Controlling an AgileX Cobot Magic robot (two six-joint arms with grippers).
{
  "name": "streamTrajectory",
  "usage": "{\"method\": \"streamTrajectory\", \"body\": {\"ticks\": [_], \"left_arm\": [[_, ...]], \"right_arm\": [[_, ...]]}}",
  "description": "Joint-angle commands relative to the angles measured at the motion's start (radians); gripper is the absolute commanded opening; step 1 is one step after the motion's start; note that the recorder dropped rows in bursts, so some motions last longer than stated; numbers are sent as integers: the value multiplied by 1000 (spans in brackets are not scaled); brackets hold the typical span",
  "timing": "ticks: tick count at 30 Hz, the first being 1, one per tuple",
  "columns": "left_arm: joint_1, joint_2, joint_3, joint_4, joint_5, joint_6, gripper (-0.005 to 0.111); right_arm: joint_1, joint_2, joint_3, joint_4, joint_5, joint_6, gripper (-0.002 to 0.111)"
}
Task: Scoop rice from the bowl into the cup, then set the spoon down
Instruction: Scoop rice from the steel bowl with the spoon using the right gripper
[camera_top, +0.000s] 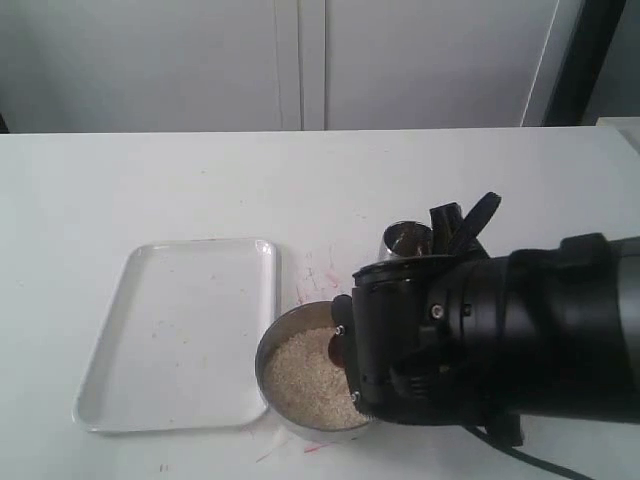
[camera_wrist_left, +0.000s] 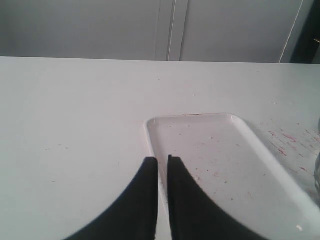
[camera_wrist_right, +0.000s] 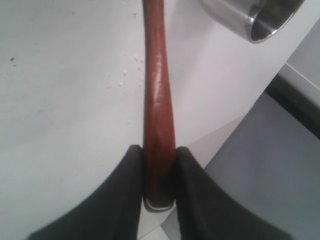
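Note:
The steel bowl (camera_top: 262, 365) stands near the table's front, and the rice (camera_top: 300, 385) fills it. Behind it is the small steel cup (camera_top: 405, 238), also seen in the right wrist view (camera_wrist_right: 250, 17). My right gripper (camera_wrist_right: 159, 150) is shut on the end of the spoon's (camera_wrist_right: 156, 90) reddish-brown handle. The handle runs out of that view, so the spoon's bowl is hidden. In the exterior view a reddish bit of the spoon (camera_top: 338, 348) shows at the bowl's rim, and the arm's bulk hides the fingers. My left gripper (camera_wrist_left: 162, 159) is slightly open and holds nothing, above the tray's edge.
A white rectangular tray (camera_top: 180, 330) lies left of the bowl and holds nothing; the left wrist view shows it as well (camera_wrist_left: 215, 145). Red marks (camera_top: 318, 275) and stray grains (camera_wrist_right: 131, 67) dot the table. My right arm (camera_top: 500, 340) covers the front right.

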Motion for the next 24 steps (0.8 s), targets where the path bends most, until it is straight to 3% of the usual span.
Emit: {"method": "streamTrajectory", "body": {"ticks": [1,8,16,24], "left_arm": [[-5,-4,-7,-5,0,-1,14],[-5,-4,-7,-5,0,-1,14],[-5,-4,-7,-5,0,-1,14],[-5,-4,-7,-5,0,-1,14]], "right_arm": [[1,35,3,-73,9,86,0],[1,48,3,-65,9,91,0],[1,48,3,101,-62,83,0],[-1,34,3,144,-63,165,0]]}}
